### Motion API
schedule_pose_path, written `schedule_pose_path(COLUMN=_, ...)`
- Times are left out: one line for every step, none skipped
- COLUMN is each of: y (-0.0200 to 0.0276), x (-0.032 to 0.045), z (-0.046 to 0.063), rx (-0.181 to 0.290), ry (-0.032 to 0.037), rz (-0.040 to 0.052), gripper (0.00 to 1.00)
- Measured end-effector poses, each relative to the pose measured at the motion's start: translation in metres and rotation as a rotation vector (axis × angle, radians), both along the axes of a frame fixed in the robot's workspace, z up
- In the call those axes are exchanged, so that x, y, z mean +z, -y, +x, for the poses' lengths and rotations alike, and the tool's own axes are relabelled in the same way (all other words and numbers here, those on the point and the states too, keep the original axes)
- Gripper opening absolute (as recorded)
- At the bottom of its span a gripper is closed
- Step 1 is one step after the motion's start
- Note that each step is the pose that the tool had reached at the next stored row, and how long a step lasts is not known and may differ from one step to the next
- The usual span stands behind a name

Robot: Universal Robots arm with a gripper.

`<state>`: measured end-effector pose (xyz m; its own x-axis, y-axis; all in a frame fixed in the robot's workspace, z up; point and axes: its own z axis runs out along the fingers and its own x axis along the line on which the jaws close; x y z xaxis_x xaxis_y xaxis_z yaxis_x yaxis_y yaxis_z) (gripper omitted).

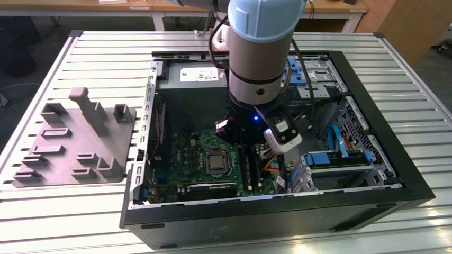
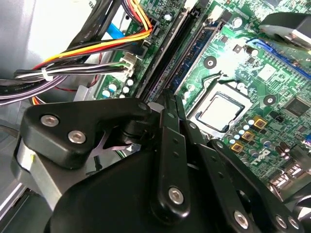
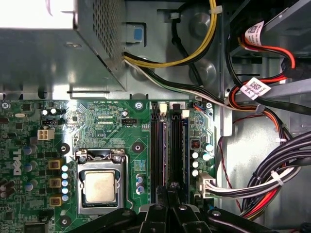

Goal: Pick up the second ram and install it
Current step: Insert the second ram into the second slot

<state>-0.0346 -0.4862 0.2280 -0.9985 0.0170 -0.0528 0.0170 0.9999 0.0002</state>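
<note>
The second ram point(image 3: 175, 150) is a slim dark strip standing edge-on in a memory slot beside the CPU socket point(image 3: 99, 187) on the green motherboard. In the exterior view the second ram point(image 1: 245, 164) runs below the arm's wrist, inside the open computer case. My gripper point(image 3: 170, 190) is low over the slots, its black fingers pressed together on the strip's middle. In the second wrist view the gripper point(image 2: 167, 99) meets the second ram point(image 2: 167, 53) around the dark strip's middle. Another dark strip point(image 3: 156, 150) stands in the neighbouring slot.
Bundled power cables point(image 3: 272, 184) crowd the side of the slots away from the socket. The power supply box point(image 1: 190, 79) sits at the case's far end. Blue-tabbed drive brackets point(image 1: 339, 159) are at the exterior view's right. A grey moulded plate point(image 1: 78, 143) lies outside the case, at that view's left.
</note>
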Motion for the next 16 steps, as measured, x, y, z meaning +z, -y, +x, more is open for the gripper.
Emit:
schedule_pose_path(y=0.0, x=0.0001, z=0.0, rx=0.0, ry=-0.0001, rz=-0.0002, gripper=0.11)
schedule_pose_path(y=0.0, x=0.0002, z=0.0, rx=0.0, ry=-0.0003, rz=-0.0026, gripper=0.11)
schedule_pose_path(y=-0.0001, x=0.0002, z=0.0001, rx=0.0, ry=-0.001, rz=-0.007, gripper=0.11)
schedule_pose_path(y=-0.0001, x=0.0001, z=0.0001, rx=0.0, ry=-0.0018, rz=-0.0106, gripper=0.11)
schedule_pose_path(y=-0.0001, x=0.0002, z=0.0001, rx=0.0, ry=-0.0018, rz=-0.0111, gripper=0.11)
schedule_pose_path(y=-0.0001, x=0.0002, z=0.0, rx=0.0, ry=-0.0018, rz=-0.0114, gripper=0.11)
schedule_pose_path(y=0.0, x=0.0002, z=0.0, rx=0.0, ry=-0.0018, rz=-0.0114, gripper=0.11)
schedule_pose_path(y=0.0, x=0.0002, z=0.0, rx=0.0, ry=-0.0018, rz=-0.0115, gripper=0.11)
schedule_pose_path(y=0.0, x=0.0002, z=0.0, rx=0.0, ry=-0.0018, rz=-0.0115, gripper=0.11)
schedule_pose_path(y=-0.0001, x=0.0002, z=0.0, rx=0.0, ry=-0.0018, rz=-0.0115, gripper=0.11)
schedule_pose_path(y=-0.0001, x=0.0003, z=0.0, rx=0.0, ry=-0.0018, rz=-0.0116, gripper=0.11)
schedule_pose_path(y=-0.0001, x=0.0002, z=0.0, rx=0.0, ry=-0.0018, rz=-0.0116, gripper=0.11)
schedule_pose_path(y=-0.0001, x=0.0001, z=0.0, rx=0.0, ry=-0.0019, rz=-0.0118, gripper=0.11)
schedule_pose_path(y=-0.0001, x=0.0001, z=0.0, rx=0.0, ry=-0.0019, rz=-0.0118, gripper=0.11)
schedule_pose_path(y=-0.0001, x=0.0, z=0.0, rx=0.0, ry=-0.0019, rz=-0.0118, gripper=0.11)
schedule_pose_path(y=-0.0001, x=-0.0001, z=0.0, rx=0.0, ry=-0.0018, rz=-0.0117, gripper=0.11)
